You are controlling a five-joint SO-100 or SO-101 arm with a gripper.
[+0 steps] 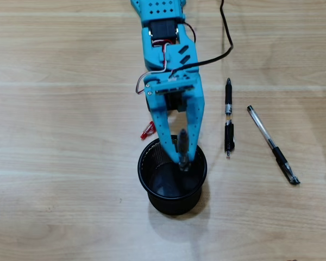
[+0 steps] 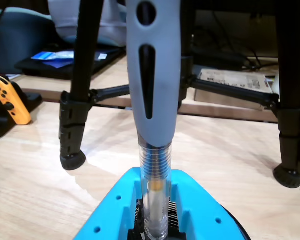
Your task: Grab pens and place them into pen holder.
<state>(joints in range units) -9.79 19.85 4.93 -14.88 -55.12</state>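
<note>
Overhead view: the blue arm's end effector (image 1: 183,162) sits right over the black mesh pen holder (image 1: 173,202), fingers clamped on the grey-and-clear pen (image 1: 182,142), which points down into the cup's opening, tip just inside the rim. In the wrist view that same pen (image 2: 153,100) stands upright, pinched between the blue fingers (image 2: 110,210), grey grip on top and clear barrel below.

Two more pens lie on the wooden desk (image 1: 54,163) to the right of the holder in the overhead view: the black pen (image 1: 229,117) close by, and the clear pen with black end (image 1: 273,144) farther out, angled. A bit of the red pen (image 1: 148,130) peeks out from under the arm, just left of it and near the cup's rim.
</note>
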